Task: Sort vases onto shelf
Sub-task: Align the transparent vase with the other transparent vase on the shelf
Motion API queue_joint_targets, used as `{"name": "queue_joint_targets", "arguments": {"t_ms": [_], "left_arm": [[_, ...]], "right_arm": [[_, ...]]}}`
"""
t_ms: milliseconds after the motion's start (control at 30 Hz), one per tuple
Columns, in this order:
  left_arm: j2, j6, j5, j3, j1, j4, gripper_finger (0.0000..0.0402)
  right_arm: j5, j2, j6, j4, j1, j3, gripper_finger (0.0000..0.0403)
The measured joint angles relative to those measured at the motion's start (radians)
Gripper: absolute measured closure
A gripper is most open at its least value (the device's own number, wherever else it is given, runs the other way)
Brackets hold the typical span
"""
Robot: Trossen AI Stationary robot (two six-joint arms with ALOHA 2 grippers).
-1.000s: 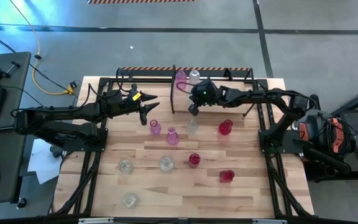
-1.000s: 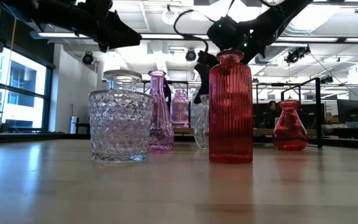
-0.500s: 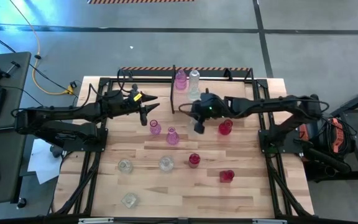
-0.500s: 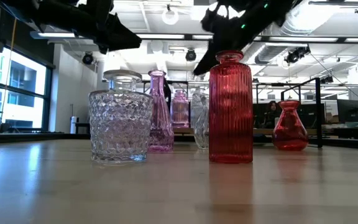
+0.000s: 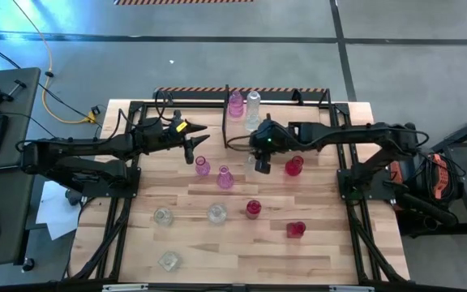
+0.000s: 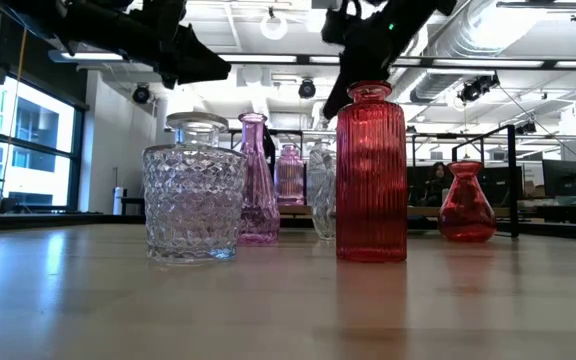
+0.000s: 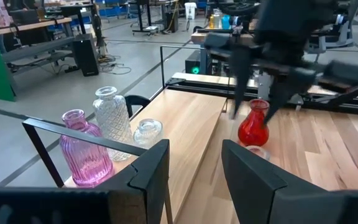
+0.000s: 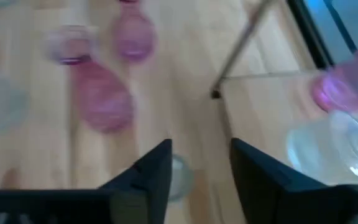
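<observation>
High view first: we see that the right gripper (image 5: 259, 161) has swung away from the shelf (image 5: 298, 96) at the far edge of the table and now hangs over a small clear vase (image 5: 251, 165) on the table just in front of it. A second ago it was up at the shelf beside the clear bottle (image 5: 254, 100) and the pink vase (image 5: 235, 103) standing there, so we judge that one placement is finished and the next pick is starting. Its fingers, shut a moment ago, are now spread; in the right wrist view the two dark fingers (image 8: 148, 171) stand apart with the clear vase's rim (image 8: 178, 176) between them, and nothing is held yet. We cannot tell whether they touch the glass.

Our left gripper (image 5: 191, 148) waits over the table's left half, near a pink vase (image 5: 202, 166). Its fingers (image 7: 146, 165) are parted and empty in the left wrist view.

Most vases are still on the table: pink, red (image 5: 294, 165) and clear ones (image 5: 163, 216), some of them close in front of the shelf.
</observation>
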Motion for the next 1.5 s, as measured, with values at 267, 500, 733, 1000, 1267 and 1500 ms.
{"name": "queue_joint_targets", "arguments": {"t_ms": [267,500,733,1000,1267,1500], "left_arm": [[0.0,0.01,0.0,0.0,0.0,-0.024,0.0261],[0.0,0.024,-0.001,0.0,0.0,-0.032,0.0261],[0.0,0.024,-0.004,0.0,0.001,-0.033,0.0261],[0.0,0.024,-0.005,0.0,0.0,-0.035,0.0261],[0.0,0.024,-0.005,0.0,0.0,-0.035,0.0261],[0.0,0.024,-0.005,0.0,0.0,-0.036,0.0261]], "right_arm": [[0.001,0.054,0.059,-0.073,-0.04,-0.006,0.0229],[-0.098,0.074,0.103,-0.082,-0.041,-0.008,0.0246],[-0.11,0.1,0.105,-0.072,-0.04,-0.008,0.0257],[-0.113,0.168,0.111,-0.044,-0.04,-0.001,0.0262],[-0.098,0.155,0.092,-0.046,-0.048,-0.005,0.0356],[-0.097,0.152,0.058,-0.05,-0.049,-0.005,0.0383]]}}
